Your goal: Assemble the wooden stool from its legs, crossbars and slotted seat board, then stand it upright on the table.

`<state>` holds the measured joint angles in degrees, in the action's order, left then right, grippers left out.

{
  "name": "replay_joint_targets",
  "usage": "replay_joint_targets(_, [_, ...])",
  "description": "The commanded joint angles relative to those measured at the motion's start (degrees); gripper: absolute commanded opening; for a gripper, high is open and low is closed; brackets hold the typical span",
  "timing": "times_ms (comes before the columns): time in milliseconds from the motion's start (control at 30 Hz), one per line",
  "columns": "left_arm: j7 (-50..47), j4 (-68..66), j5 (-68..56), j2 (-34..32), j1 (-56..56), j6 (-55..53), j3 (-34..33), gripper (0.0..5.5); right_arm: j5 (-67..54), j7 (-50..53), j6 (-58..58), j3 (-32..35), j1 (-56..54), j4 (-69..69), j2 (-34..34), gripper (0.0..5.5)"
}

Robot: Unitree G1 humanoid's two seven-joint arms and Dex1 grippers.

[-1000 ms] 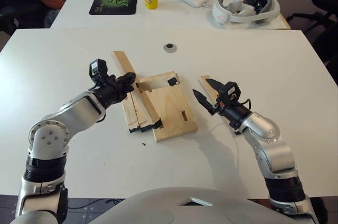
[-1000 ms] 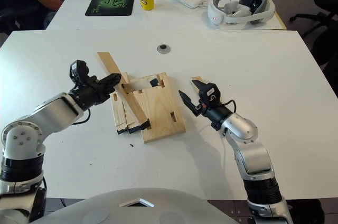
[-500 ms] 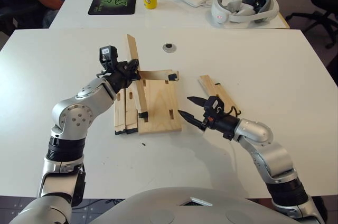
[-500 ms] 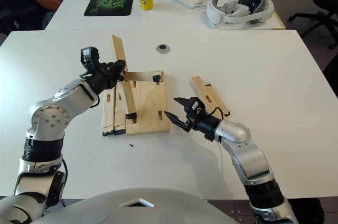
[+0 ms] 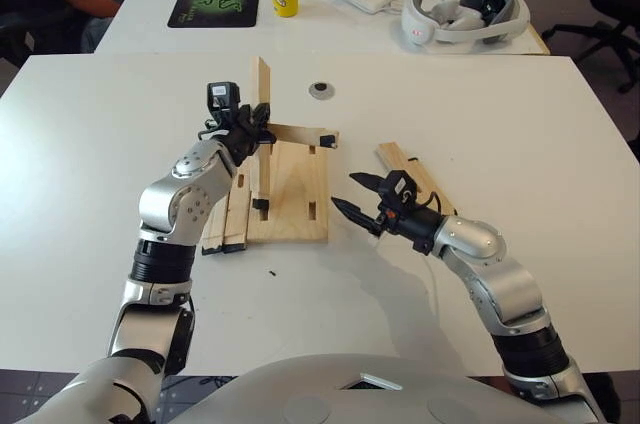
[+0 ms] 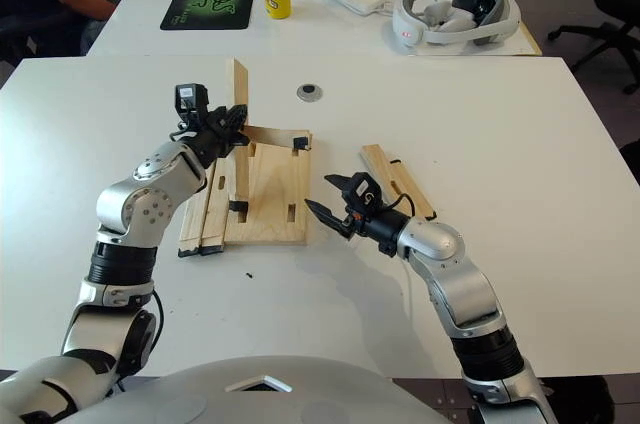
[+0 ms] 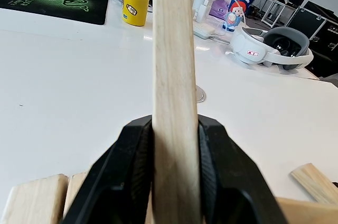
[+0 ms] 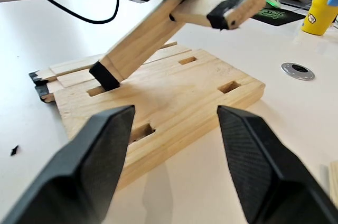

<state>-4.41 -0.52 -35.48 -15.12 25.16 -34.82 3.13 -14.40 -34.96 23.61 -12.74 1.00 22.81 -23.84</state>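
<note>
Carrying everything is the white table (image 5: pixel 560 144), with the slotted seat board (image 5: pixel 295 194) lying flat near its middle, its rectangular slots facing up. Rising from the board is a wooden leg (image 5: pixel 262 84), leaning at a strong tilt; its black-capped lower end is set at one of the slots on the board's left half. A crossbar (image 5: pixel 300 133) juts sideways from this leg toward the right, ending in a black cap above the board's far edge. Two more flat wooden pieces (image 5: pixel 228 214) lie side by side against the board's left edge. Another loose piece (image 5: pixel 415 176) lies flat on the table to the right, apart from the board.

The left gripper (image 5: pixel 250 129) is clamped on the leaning leg, its black fingers (image 7: pixel 132 171) pressed against both flat faces of the wood, above the crossbar. The right gripper (image 5: pixel 345 192) hovers low just beside the board's right edge, pointing at it, fingers spread wide with nothing between them. A round grommet (image 5: pixel 320 90) sits in the tabletop beyond the board, and a tiny black speck (image 5: pixel 270 272) lies near the board's front corner.
</note>
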Motion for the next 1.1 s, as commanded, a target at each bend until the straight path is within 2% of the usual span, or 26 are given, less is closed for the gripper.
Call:
replay_joint_targets(33, [2.11, -3.45, 3.31, 2.39, 3.75, 2.29, -1.61, 1.06, 0.62, 0.54, -0.02, -0.21, -0.77, -0.4, 0.39, 2.89])
replay_joint_targets(233, [4.48, -2.42, 6.95, 3.53, 1.94, 3.27, -2.71, 1.06, 0.81, 1.0, -0.42, 0.27, -1.06, -0.7, 0.87, 2.89])
replay_joint_targets(667, [6.29, 2.55, 16.51, 7.32, 0.29, 18.73, -4.31, 1.06, 0.14, 0.98, -0.39, 0.38, -0.94, -0.12, 1.7, 2.89])
replay_joint_targets(867, [8.33, -13.34, 21.5, 8.33, 5.92, 30.2, -5.42, 1.06, -0.51, 0.54, 0.28, 0.49, -1.53, 0.14, 1.66, 2.89])
replay_joint_targets(1100, [9.74, -31.47, 23.76, 9.22, 15.57, 38.26, -7.35, 1.06, -1.09, -0.39, 1.35, 0.11, -1.5, 0.97, 1.34, 2.89])
